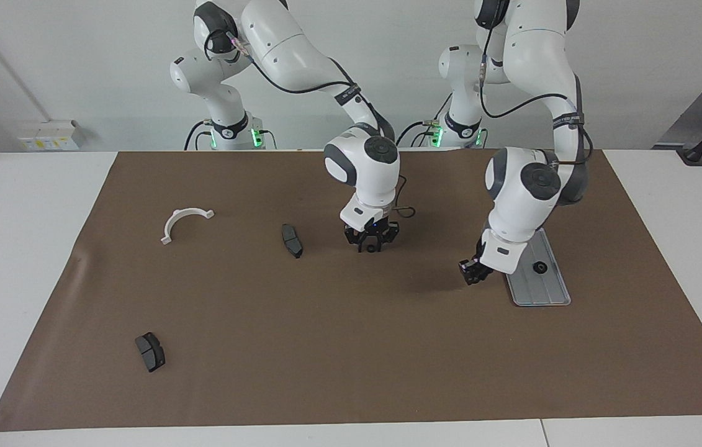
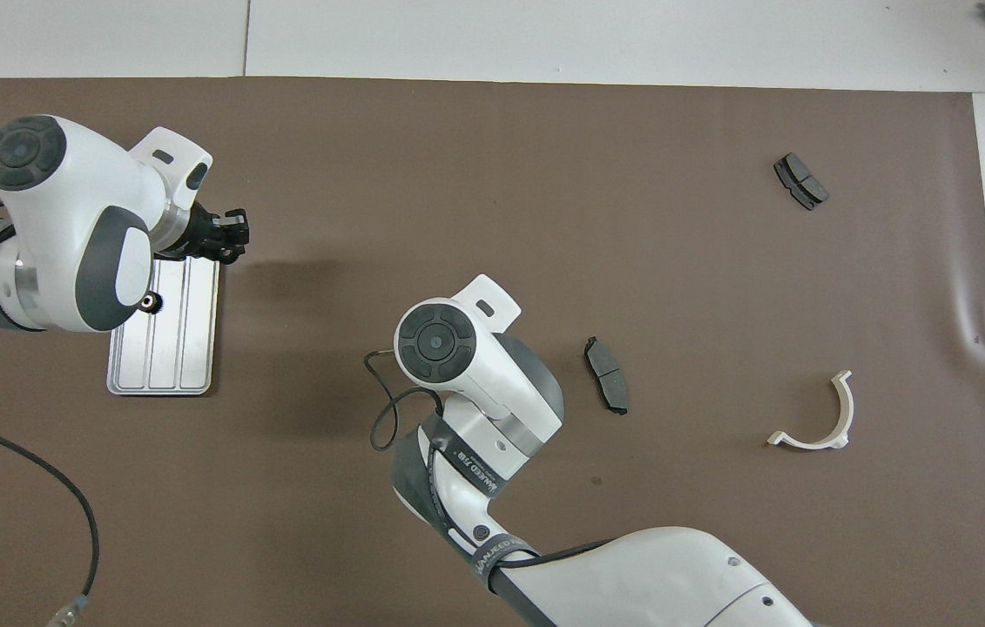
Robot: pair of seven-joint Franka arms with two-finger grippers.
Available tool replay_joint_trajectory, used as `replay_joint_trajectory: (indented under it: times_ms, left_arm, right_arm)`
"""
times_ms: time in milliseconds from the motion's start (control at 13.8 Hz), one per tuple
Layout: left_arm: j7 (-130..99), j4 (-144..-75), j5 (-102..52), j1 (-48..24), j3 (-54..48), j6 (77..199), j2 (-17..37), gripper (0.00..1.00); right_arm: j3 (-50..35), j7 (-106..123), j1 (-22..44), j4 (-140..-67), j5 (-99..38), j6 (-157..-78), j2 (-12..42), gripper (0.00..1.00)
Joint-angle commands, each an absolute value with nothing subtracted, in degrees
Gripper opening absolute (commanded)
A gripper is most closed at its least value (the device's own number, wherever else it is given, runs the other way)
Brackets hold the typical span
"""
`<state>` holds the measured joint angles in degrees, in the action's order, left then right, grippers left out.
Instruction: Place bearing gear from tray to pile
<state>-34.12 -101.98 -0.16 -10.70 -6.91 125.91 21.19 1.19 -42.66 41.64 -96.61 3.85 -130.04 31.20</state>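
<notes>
At the right arm's end of the brown mat (image 1: 326, 360) lies the pile, a loose scatter: 1 white half-ring bracket (image 1: 186, 220), 1 dark brake pad (image 1: 150, 351) farther from the robots, and a 2nd brake pad (image 1: 292, 240) nearer the middle of the table.

Just beside that 2nd pad the right gripper (image 1: 370, 242) is down at the mat, with a small dark thing (image 1: 371, 248) at its tips that looks like a gear. Whether it is gripped I cannot tell, and from overhead the wrist hides it.

Next comes the left gripper (image 1: 472, 274), up over bare mat just beside the tray (image 1: 546, 293), on the side toward the pile. Its fingers (image 2: 231, 233) are drawn close together. No gear can be made out between them, so whether it carries 1 I cannot tell.

On the tray 1 bearing gear (image 1: 539, 267) lies alone, about midway along it.

My reading is that the job is partly done. At least 1 gear is off the tray and near the pile, and 1 may be in transit. The gear on the tray has yet to be picked and carried across.
</notes>
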Motion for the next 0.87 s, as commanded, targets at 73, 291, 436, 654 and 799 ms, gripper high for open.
replay_joint_trajectory:
  times_ms: [73, 291, 436, 654, 799]
  left_arm:
    - [-42.95, -100.72, -0.35, -15.81, -5.98, 125.59, 21.71, 0.24]
    - [-49.02, -100.55, -0.35, -20.12, -5.98, 127.78, 21.80, 0.29]
    - [-51.23, -100.20, -0.61, -21.70, -5.98, 128.41, 21.80, 0.30]
    - [-51.85, -98.88, -0.70, -22.67, -6.06, 128.15, 21.97, 0.30]
    - [-52.47, -97.91, -0.79, -23.11, -5.98, 127.97, 22.23, 0.30]
  right_arm:
    - [0.09, -44.38, 41.40, -99.05, 3.69, -130.96, 29.36, 0.52]
    - [0.00, -44.38, 41.40, -99.14, 3.69, -130.96, 29.27, 0.35]
    - [0.00, -44.38, 41.31, -99.05, 3.69, -131.04, 29.27, 0.00]
    - [0.00, -44.38, 41.31, -98.79, 3.60, -130.87, 29.27, 0.00]
    - [0.00, -43.95, 40.87, -98.70, 3.60, -129.56, 28.22, 0.00]
